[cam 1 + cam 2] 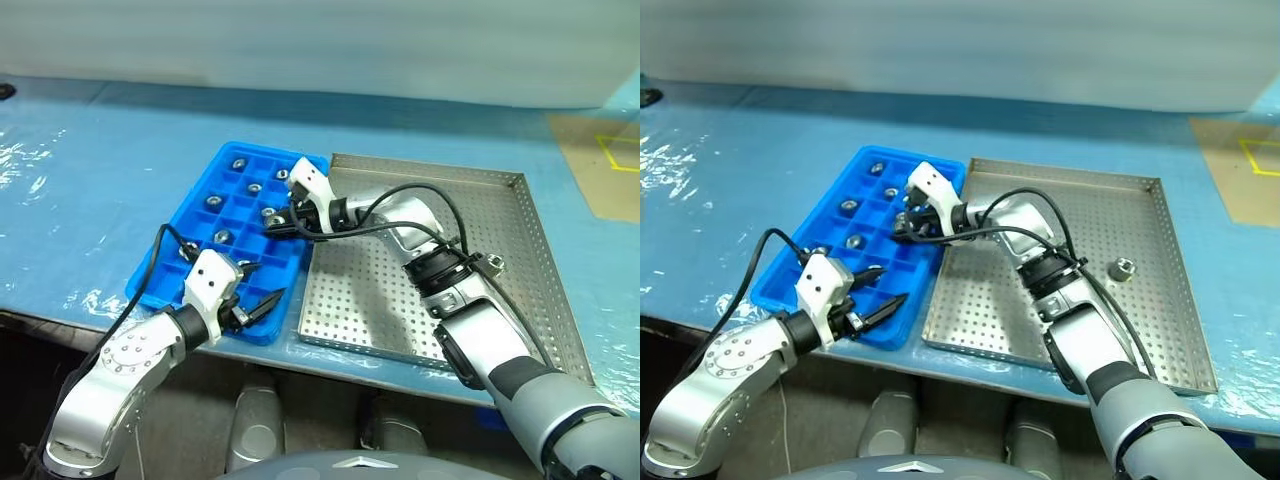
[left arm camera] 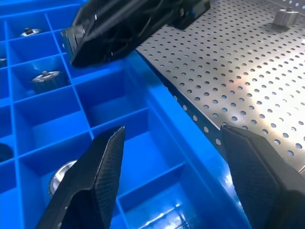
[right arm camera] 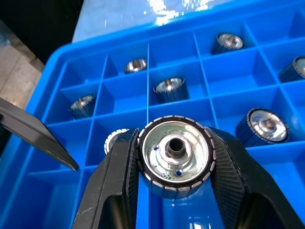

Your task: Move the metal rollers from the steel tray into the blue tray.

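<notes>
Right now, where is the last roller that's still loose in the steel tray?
In the right eye view, the roller sits alone on the steel tray, near its right rim, on the robot's right, well away from the blue tray.

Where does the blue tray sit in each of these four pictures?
Left eye view: blue tray left of centre, beside the steel tray.
Right eye view: likewise left of centre.
Left wrist view: below the left pincer.
Right wrist view: behind the gripped roller.
Shared landmark: right pincer over it.

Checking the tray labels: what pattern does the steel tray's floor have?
Silvery steel tray floor: a regular grid of small round holes, clearest in the left wrist view.
</notes>
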`<state>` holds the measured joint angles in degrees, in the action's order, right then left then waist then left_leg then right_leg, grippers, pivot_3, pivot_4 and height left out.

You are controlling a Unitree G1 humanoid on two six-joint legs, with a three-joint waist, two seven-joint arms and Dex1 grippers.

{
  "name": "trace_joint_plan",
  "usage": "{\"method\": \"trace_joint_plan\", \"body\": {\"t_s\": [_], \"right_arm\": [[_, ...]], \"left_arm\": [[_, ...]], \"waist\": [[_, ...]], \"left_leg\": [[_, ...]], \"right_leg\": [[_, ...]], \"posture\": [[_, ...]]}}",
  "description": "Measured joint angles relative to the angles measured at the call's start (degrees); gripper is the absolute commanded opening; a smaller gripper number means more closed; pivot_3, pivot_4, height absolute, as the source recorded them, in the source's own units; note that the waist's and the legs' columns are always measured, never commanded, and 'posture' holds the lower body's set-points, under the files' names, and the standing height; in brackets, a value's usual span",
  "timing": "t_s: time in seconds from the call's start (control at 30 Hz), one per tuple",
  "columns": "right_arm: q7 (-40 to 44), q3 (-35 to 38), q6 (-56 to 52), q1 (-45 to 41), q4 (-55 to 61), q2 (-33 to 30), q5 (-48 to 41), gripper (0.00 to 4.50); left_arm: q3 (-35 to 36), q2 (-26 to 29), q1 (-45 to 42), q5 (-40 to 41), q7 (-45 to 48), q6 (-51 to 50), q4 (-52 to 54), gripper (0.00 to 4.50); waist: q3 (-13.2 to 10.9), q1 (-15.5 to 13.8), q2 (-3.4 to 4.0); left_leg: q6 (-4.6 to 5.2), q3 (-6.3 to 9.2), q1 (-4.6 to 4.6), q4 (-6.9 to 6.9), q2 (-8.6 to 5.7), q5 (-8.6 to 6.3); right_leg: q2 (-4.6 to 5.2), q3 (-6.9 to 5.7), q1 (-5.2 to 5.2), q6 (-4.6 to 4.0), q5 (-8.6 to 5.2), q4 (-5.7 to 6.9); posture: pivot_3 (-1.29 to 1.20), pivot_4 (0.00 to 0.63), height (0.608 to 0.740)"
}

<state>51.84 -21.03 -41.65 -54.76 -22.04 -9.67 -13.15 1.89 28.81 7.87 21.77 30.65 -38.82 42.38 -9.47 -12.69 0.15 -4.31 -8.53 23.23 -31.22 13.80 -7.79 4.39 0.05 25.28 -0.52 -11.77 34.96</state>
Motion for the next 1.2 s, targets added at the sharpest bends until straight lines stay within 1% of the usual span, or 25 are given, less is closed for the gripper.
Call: {"method": "trace_joint_plan", "body": {"t_s": [0.1, 0.53, 0.6, 0.63, 0.7, 0.73, 0.77, 0.8, 0.83, 1.0, 1.2], "right_arm": [[0.6, -0.3, 0.6, -0.1, -2.0, 0.1, 1.7, 1.63], [4.3, -2.7, 1.7, -0.3, -3.8, -0.9, 6.2, 1.63], [4.4, -3.1, 2.6, -0.3, -3.8, -1.0, 7.0, 2.39], [4.6, -3.1, 2.8, -0.3, -3.8, -1.1, 7.3, 2.65], [4.8, -3.2, 3.2, -0.3, -3.8, -1.1, 7.7, 3.37], [4.8, -3.2, 3.5, -0.3, -3.8, -1.2, 7.9, 3.65], [4.8, -3.2, 3.8, -0.3, -3.8, -1.3, 8.2, 4.09], [4.6, -3.2, 4.3, -0.3, -3.9, -1.3, 8.7, 4.37], [4.3, -3.2, 4.8, -0.3, -4.1, -1.3, 9.1, 4.44], [2.5, -2.2, 7.0, -0.3, -5.9, -1.0, 10.0, 4.44], [1.3, 3.0, 8.8, -0.5, -6.5, -2.0, 8.8, 4.44]], "left_arm": [[0.0, 0.0, 0.7, 0.4, -0.8, -0.4, 1.0, 3.37], [-0.1, 0.4, 1.1, 1.9, -2.2, -1.3, 1.9, 3.37], [-0.1, 0.8, 0.8, 2.5, -2.1, -2.2, 2.0, 3.37], [-0.1, 1.0, 0.6, 2.8, -2.1, -2.5, 2.0, 3.37], [-0.1, 1.5, 0.1, 3.4, -2.1, -3.3, 2.1, 3.37], [-0.1, 1.7, 0.0, 3.6, -2.2, -3.7, 2.2, 3.37], [-0.1, 1.9, -0.2, 3.8, -2.2, -4.2, 2.4, 3.37], [-0.1, 2.2, -0.5, 3.9, -2.2, -4.4, 2.5, 3.37], [-0.1, 2.5, -0.8, 3.9, -2.3, -4.8, 2.5, 3.37], [-0.1, 3.0, -2.7, 4.1, -2.4, -5.8, 2.5, 3.37], [-2.4, 3.0, -8.6, 4.8, -0.8, -5.9, -0.4, 3.37]], "waist": [[0.0, -0.9, 0.0], [0.0, -2.5, 0.0], [0.0, -2.6, 0.0], [0.0, -2.6, 0.0], [0.0, -2.6, 0.0], [0.0, -2.6, 0.0], [0.0, -2.6, 0.0], [0.0, -2.6, 0.0], [0.0, -2.6, 0.0], [0.0, -2.6, 0.01], [0.0, -2.1, 0.01]], "left_leg": [[0.0, 0.01, 0.0, 0.0, 0.0, 0.0], [-0.04, 0.04, -0.03, -0.08, 0.01, 0.02], [-0.04, 0.05, -0.03, -0.12, 0.01, 0.02], [-0.04, 0.05, -0.05, -0.12, 0.01, 0.02], [-0.03, 0.05, -0.09, -0.13, 0.01, 0.02], [-0.03, 0.06, -0.1, -0.13, 0.01, 0.02], [-0.03, 0.07, -0.11, -0.14, 0.01, 0.02], [-0.04, 0.07, -0.13, -0.13, 0.01, 0.02], [-0.04, 0.08, -0.13, -0.14, 0.01, 0.02], [-0.05, 0.11, -0.13, -0.24, 0.01, 0.03], [-0.05, 0.11, -0.09, -0.58, 0.02, 0.03]], "right_leg": [[0.0, 0.0, 0.0, 0.0, 0.0, 0.01], [-0.02, 0.01, 0.01, 0.0, 0.0, 0.16], [-0.01, 0.01, 0.01, 0.0, 0.0, 0.23], [-0.01, 0.02, 0.01, 0.0, 0.0, 0.26], [-0.01, 0.03, 0.01, 0.0, 0.0, 0.35], [-0.01, 0.03, 0.01, 0.0, -0.01, 0.38], [-0.01, 0.03, 0.01, -0.01, -0.01, 0.43], [-0.01, 0.03, 0.01, -0.01, -0.01, 0.47], [-0.01, 0.03, 0.01, -0.01, -0.01, 0.5], [0.0, 0.03, 0.01, -0.02, -0.01, 0.63], [-0.01, 0.07, 0.01, -0.03, 0.0, 0.79]], "posture": [[0.52, 0.15, 0.74], [0.52, 0.15, 0.74], [0.52, 0.15, 0.74], [0.52, 0.15, 0.74], [0.52, 0.15, 0.74], [0.5, 0.15, 0.74], [0.5, 0.15, 0.74], [0.5, 0.15, 0.74], [0.5, 0.15, 0.74], [0.44, 0.15, 0.74], [0.34, 0.15, 0.74]]}}
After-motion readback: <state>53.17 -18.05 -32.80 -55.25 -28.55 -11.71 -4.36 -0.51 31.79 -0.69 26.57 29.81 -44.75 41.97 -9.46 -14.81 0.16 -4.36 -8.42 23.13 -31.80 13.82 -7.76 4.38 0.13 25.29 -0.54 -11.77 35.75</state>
